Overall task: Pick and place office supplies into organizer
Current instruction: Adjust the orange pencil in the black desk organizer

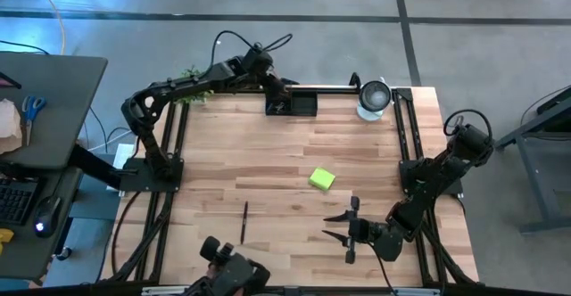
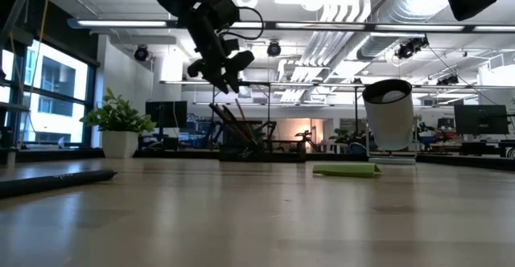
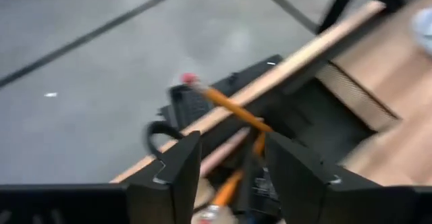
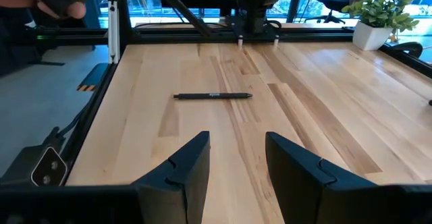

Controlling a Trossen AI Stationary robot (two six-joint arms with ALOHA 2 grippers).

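Left wrist view shows the left claw (image 3: 233,166) spread above the organizer (image 3: 304,109), an orange pencil (image 3: 226,104) leaning inside. It should lift straight up. The right claw (image 4: 236,160), parted and empty, faces the black pen (image 4: 212,96) on the counter (image 4: 304,116).

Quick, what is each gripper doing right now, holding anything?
Left gripper: open above the small black rectangular organizer tray, holding nothing; an orange pencil leans in the tray.
Right gripper: open and empty, above the wooden table.
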